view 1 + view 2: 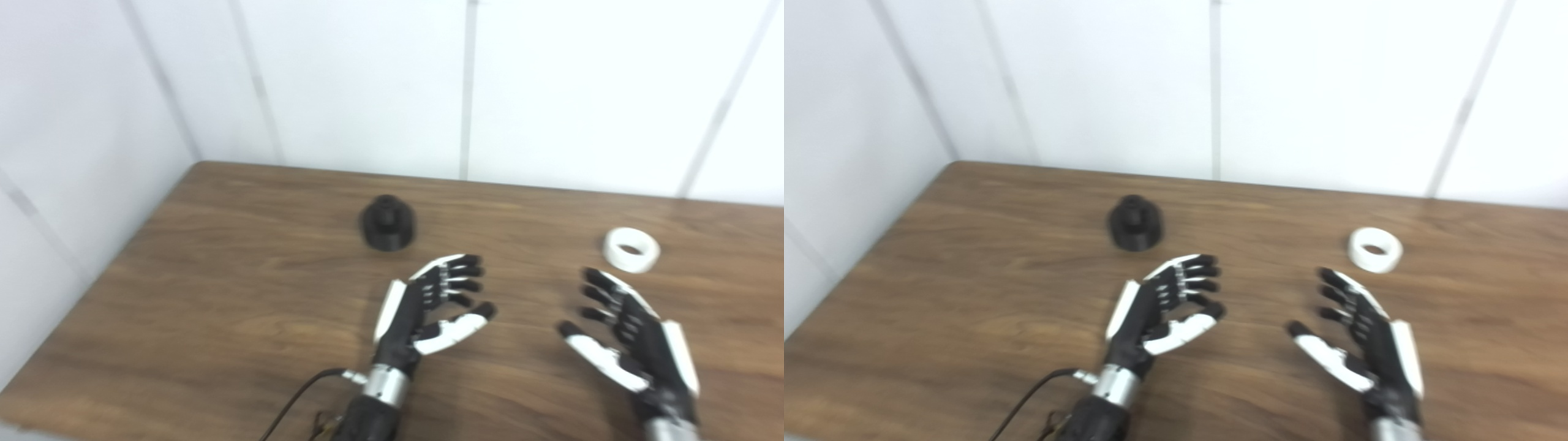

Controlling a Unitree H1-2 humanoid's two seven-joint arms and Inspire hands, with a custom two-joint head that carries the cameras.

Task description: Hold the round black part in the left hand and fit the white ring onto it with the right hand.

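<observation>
The round black part [388, 223] sits on the wooden table [214, 294], with a raised knob on its top. My left hand [429, 309] hovers just in front of it and a little to its right, open, palm facing inward, holding nothing. The white ring [631, 249] lies flat on the table at the right. My right hand [625, 334] is open too, fingers spread, its fingertips [594, 277] a short way in front of the ring without touching it.
White wall panels [367, 86] close off the back and the left side of the table. A dark cable [294, 398] runs from the left wrist toward the table's front edge.
</observation>
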